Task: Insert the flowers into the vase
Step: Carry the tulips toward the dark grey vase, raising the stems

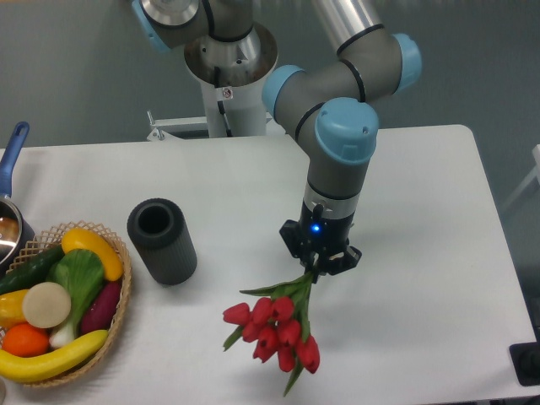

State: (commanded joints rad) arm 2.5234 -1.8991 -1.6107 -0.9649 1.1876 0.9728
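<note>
The flowers (274, 327), a bunch of red tulips with green stems and leaves, hang heads-down and toward the front of the table. My gripper (318, 266) is shut on their stem ends, just right of the table's middle. The vase (161, 240), a dark grey ribbed cylinder with a round open mouth, stands upright to the left, well apart from the gripper and the bunch. The fingertips are partly hidden by the stems.
A wicker basket (118, 314) of toy fruit and vegetables sits at the front left, close to the vase. A blue-handled pot (10, 177) is at the left edge. The robot base (228, 76) stands behind the table.
</note>
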